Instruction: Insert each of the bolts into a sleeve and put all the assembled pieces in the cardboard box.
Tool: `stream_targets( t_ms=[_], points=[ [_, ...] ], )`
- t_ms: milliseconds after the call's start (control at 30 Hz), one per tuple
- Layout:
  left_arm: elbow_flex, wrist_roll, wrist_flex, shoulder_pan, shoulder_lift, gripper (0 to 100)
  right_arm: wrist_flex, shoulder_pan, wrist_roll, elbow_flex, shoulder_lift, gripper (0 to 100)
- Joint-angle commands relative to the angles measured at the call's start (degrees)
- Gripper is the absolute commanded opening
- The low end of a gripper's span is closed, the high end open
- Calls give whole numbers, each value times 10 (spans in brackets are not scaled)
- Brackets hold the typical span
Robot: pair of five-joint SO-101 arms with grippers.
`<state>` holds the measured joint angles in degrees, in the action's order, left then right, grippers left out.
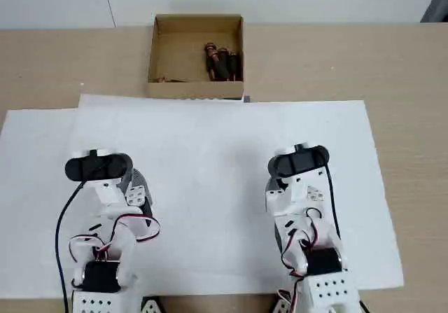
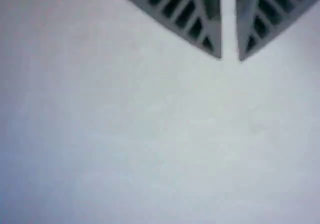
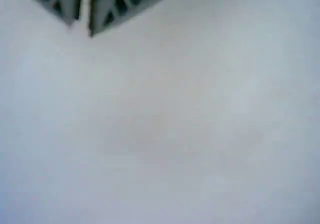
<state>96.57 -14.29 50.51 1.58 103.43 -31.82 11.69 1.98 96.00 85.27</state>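
The cardboard box [image 1: 162,55] stands at the far middle of the table, just beyond the white paper. Inside it, against its right wall, lie several dark and brown assembled pieces [image 1: 222,62]. Both arms are folded back at the near edge, the left arm [image 1: 105,187] and the right arm [image 1: 301,180], far from the box. My left gripper [image 2: 230,57] hangs shut over bare white paper, only a thin slit between its grey ribbed fingers [image 2: 200,23]. My right gripper [image 3: 80,28] is likewise shut over paper with nothing in it.
A large white paper sheet [image 1: 210,159] covers the middle of the wooden table [image 1: 392,61]. Red, white and black cables loop around both arm bases at the near edge.
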Motion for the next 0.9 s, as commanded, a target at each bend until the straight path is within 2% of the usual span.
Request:
stream_targets(
  t_ms=[0,367,867],
  points=[
    [-2,-4,4,2,5,6,6,5,2,8,33,2],
    [-2,-4,4,2,5,6,-58,6,5,9,77,3],
    [-2,-4,4,2,5,6,-64,3,5,9,78,3]
  ],
)
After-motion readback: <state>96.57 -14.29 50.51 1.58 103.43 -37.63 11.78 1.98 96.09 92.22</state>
